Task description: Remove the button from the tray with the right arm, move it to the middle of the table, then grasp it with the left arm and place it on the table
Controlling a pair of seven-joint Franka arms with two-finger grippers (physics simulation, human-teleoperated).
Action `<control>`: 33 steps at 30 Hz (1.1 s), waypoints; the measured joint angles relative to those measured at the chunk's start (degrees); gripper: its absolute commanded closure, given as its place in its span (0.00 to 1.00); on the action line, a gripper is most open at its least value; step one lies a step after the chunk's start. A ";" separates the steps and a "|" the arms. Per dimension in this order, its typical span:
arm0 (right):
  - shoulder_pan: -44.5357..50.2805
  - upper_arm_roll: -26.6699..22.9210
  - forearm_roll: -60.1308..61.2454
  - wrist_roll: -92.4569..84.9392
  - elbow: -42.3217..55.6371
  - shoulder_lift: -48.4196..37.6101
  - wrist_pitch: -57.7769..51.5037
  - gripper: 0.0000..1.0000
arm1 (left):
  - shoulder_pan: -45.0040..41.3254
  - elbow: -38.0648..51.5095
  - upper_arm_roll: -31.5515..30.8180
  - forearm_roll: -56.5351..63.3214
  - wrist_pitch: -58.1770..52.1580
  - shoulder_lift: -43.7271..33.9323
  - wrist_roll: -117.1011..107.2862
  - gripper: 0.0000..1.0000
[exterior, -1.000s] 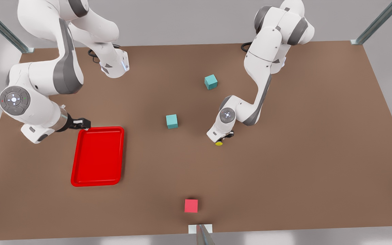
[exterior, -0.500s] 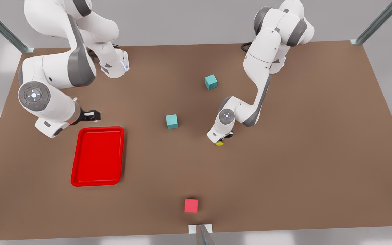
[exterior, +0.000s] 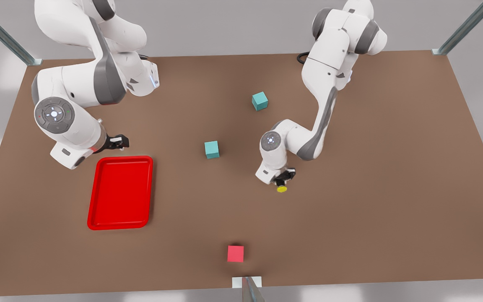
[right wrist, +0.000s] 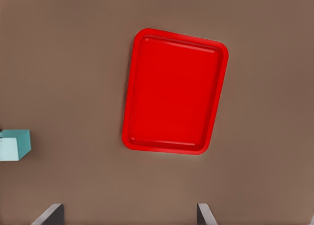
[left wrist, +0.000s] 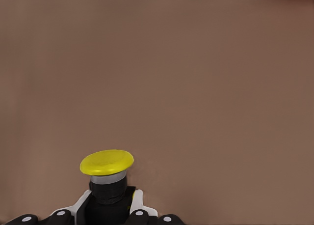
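While the left gripper point(exterior: 284, 177) hangs near mid-table, a bit toward the front view's right, its fingers point(left wrist: 139, 206) are clamped on the button point(exterior: 282, 188) — black body pinched between the pads, yellow cap sticking out past the tips, as the left wrist view shows. From the front view the cap sits just below the gripper, over the brown table point(exterior: 392, 167); can't tell if the button is touching the surface or just above it. Over on the front view's left, the right gripper point(exterior: 120, 142) is up above the tabletop just beside the far edge of the red tray point(exterior: 120, 192), w/ nothing in its grasp; in the right wrist view its two fingertips point(right wrist: 49, 213) sit wide apart. That wrist cam looks straight down on the tray, flat on the table, interior bare. Other stuff: one teal cube point(exterior: 211, 149) betw. tray and left gripper, a second teal cube point(exterior: 260, 101) farther back, and a red cube point(exterior: 235, 253) near the front edge, well apart from everything else.
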 measured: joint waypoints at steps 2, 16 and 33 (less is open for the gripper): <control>0.18 0.01 0.18 0.00 0.00 -0.01 0.01 0.00 | 0.05 0.80 0.16 12.40 -4.04 0.31 -10.84 0.49; 2.26 0.10 0.15 0.06 -0.50 -0.03 -2.05 0.00 | 1.34 2.83 0.21 48.41 -32.88 12.58 -77.86 0.49; 2.33 0.09 0.10 0.23 -0.41 0.10 -2.26 0.00 | 1.76 6.91 0.14 51.73 -33.08 22.15 -116.81 0.00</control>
